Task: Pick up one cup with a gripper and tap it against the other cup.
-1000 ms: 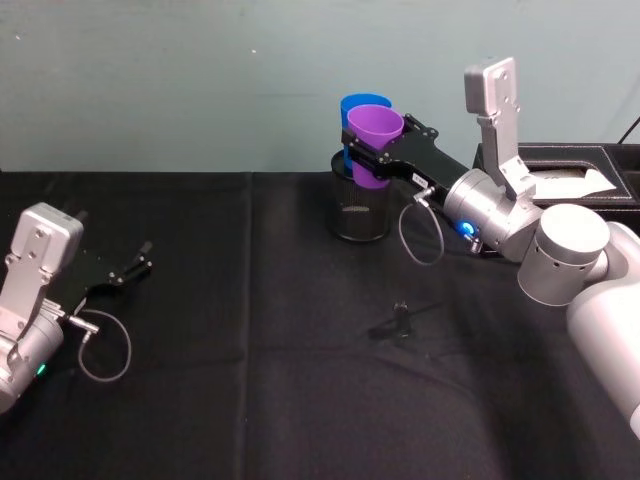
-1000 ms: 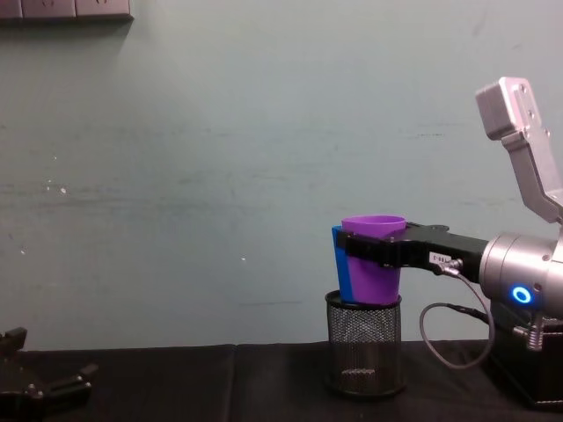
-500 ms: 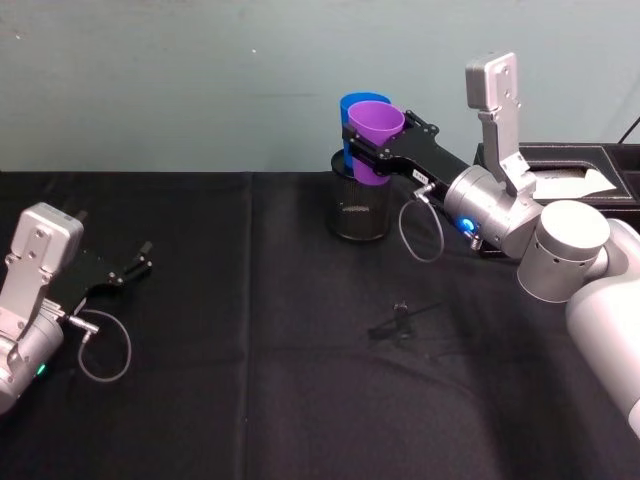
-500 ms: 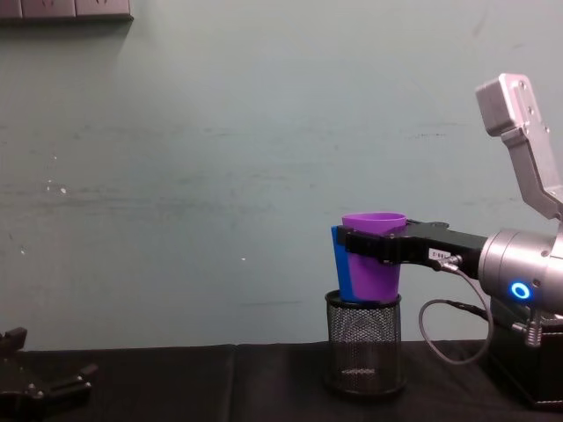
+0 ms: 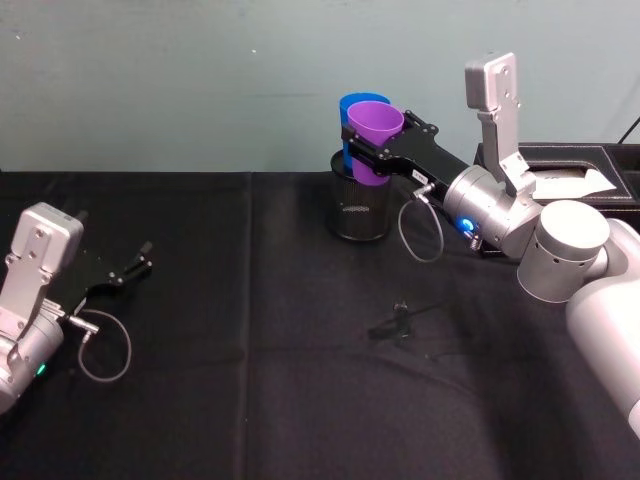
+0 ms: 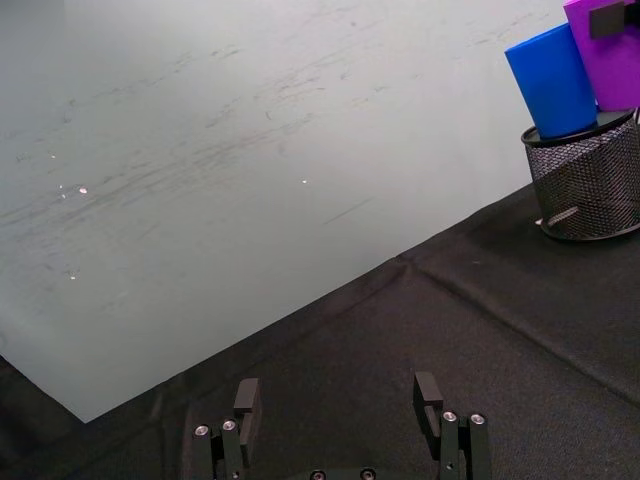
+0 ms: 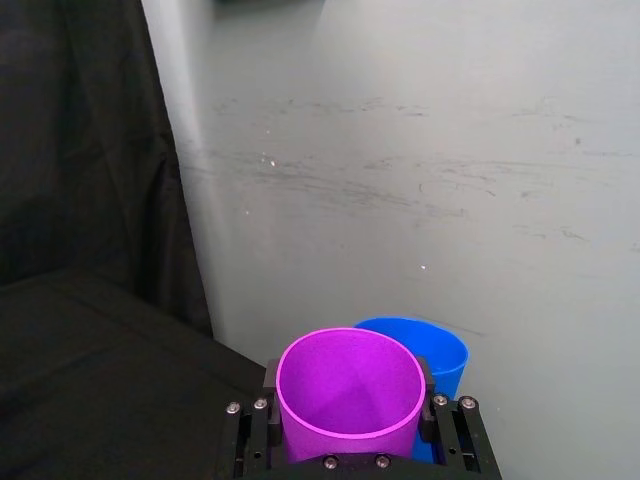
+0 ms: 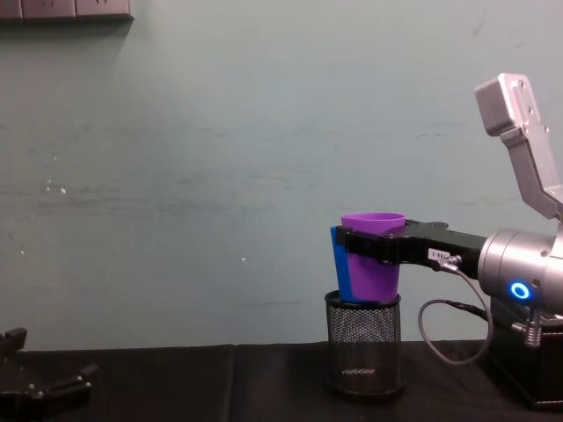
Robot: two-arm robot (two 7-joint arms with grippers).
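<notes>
Two cups stand side by side over the black wire-mesh pen holder [image 5: 362, 215] at the far middle of the bench [image 5: 250, 380], and the move turns on how they sit against each other. The right gripper [image 5: 377, 140] reaches in from the robot's right with its flat fingers closed on either side of the purple cup [image 5: 375, 125], clasping it just under the rim. The cup is upright, mouth up, with its base about level with the holder's rim in the chest view. The blue cup [image 5: 352, 103] stands on the holder with its foot level with the rim. It lies just beyond the purple one on the side away from the gripper's wrist, toward the robot's left and the wall. Both cups have their long axes near vertical, the blue leaning a little in the left wrist view, so wall would meet wall along their height. From the chest view their sides overlap with no gap showing, but whether they actually touch I cannot tell. By my reading, any tap needs only a short push along the gripper's own reach, leftward and slightly away. The left gripper [image 5: 135, 265] rests low on the bench well off to the left, its fingers spread and empty, far from both cups.
</notes>
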